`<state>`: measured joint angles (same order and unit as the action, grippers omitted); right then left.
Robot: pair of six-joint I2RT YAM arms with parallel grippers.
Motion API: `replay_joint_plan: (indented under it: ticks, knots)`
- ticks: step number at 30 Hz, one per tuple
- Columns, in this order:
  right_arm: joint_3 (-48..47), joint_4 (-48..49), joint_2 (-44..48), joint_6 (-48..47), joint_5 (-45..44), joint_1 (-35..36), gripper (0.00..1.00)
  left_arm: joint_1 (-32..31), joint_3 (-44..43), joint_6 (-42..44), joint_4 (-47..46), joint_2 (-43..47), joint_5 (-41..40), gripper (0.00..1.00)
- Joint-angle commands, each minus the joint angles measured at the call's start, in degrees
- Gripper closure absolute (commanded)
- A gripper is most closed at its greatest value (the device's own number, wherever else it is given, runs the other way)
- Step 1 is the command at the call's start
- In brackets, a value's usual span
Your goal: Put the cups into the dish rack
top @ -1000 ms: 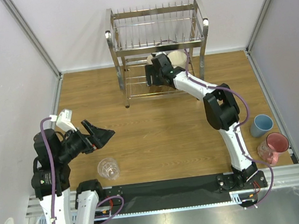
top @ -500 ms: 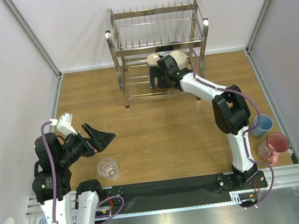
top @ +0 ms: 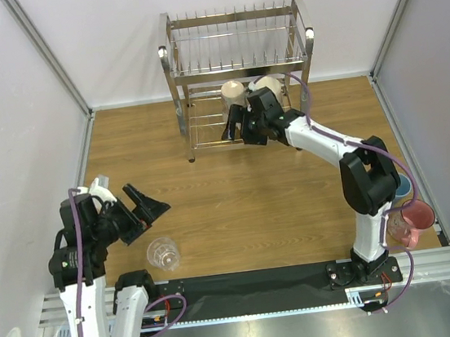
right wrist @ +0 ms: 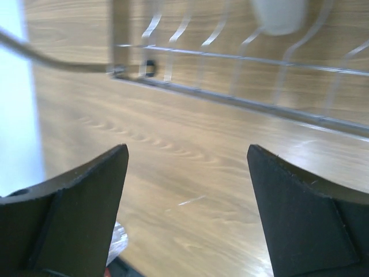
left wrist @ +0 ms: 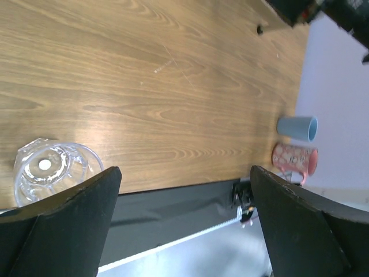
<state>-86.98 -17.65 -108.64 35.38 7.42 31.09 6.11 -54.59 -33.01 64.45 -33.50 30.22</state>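
Well, a careless swing could knock the two cream mugs (top: pixel 234 93) in the rack's (top: pixel 231 18) lower tier, since the right gripper (top: pixel 235 128) hangs just beside them, wide open and empty, arm stretched far forward. The left gripper (top: pixel 148 201), open and empty too, hovers near the glass (top: pixel 162 253).

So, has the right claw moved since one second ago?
Yes. In the top view, the right claw has drawn back toward the front of the dish rack, away from its rear legs.
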Motion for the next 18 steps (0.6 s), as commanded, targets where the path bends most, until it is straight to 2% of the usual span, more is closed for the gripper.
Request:
replay_joint_plan:
  ticks: [1,5,6,9,16,17,18]
  knots:
    - [1.02,1.57,4.75,3.90,7.86,0.02,0.11,-0.31,-2.89,-5.48,1.30,0.54,-4.02,0.00]
    - [5.41,0.77,8.88,6.98,11.12,0.28,0.12,-0.40,-4.56,-5.04,7.25,-1.30,-9.03,0.03]
    - [9.07,1.30,10.80,7.77,13.47,0.55,0.13,-0.31,-4.91,-4.69,9.01,-1.57,-10.95,0.04]
    - [13.31,2.27,15.02,7.52,17.45,0.99,0.14,-0.31,-4.30,-5.21,9.38,-0.52,-12.20,0.05]
    - [27.01,-0.28,29.43,6.28,17.28,3.71,0.14,-0.48,-0.79,-3.29,13.16,-1.83,-18.52,0.07]
    - [28.43,-0.37,31.19,7.33,17.02,4.32,0.14,-0.48,-0.26,-3.20,13.42,-2.45,-19.66,0.09]
    - [29.58,-0.37,34.78,7.51,16.67,4.85,0.15,-0.66,0.27,-3.02,13.43,-3.15,-21.93,0.15]
